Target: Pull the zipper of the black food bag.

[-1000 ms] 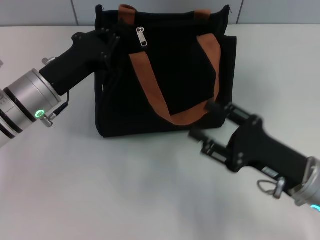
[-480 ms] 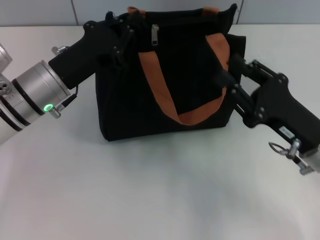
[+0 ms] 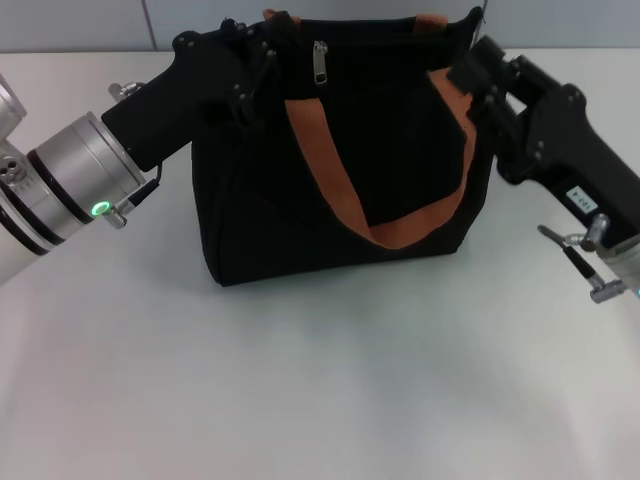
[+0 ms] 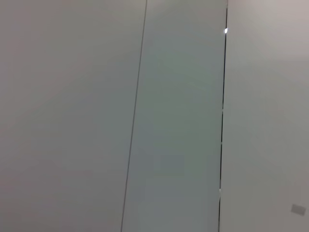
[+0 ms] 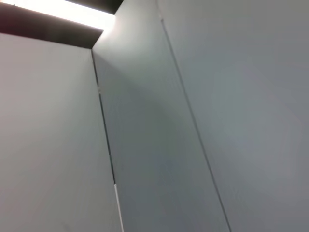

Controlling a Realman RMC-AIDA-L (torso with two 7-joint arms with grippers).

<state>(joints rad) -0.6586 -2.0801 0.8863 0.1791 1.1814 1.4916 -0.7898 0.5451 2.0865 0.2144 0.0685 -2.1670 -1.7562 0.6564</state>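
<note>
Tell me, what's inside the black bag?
Nothing inside shows: the black food bag has dark fabric sides hiding its contents. Outside show its orange strap and silver zipper, with the left gripper and right gripper at its top corners.

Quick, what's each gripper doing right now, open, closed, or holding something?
Left gripper: at the black food bag's top left corner; open or shut cannot be told.
Right gripper: at the bag's top right corner; part open, not holding anything.

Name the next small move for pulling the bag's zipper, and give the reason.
Probably bring the right claw across onto the zipper. In the head view the silver tab hangs free near the top edge of the black food bag, close beside the left claw and ungripped. The right claw sits at the bag's opposite top corner, while the left one seems to steady it.
</note>
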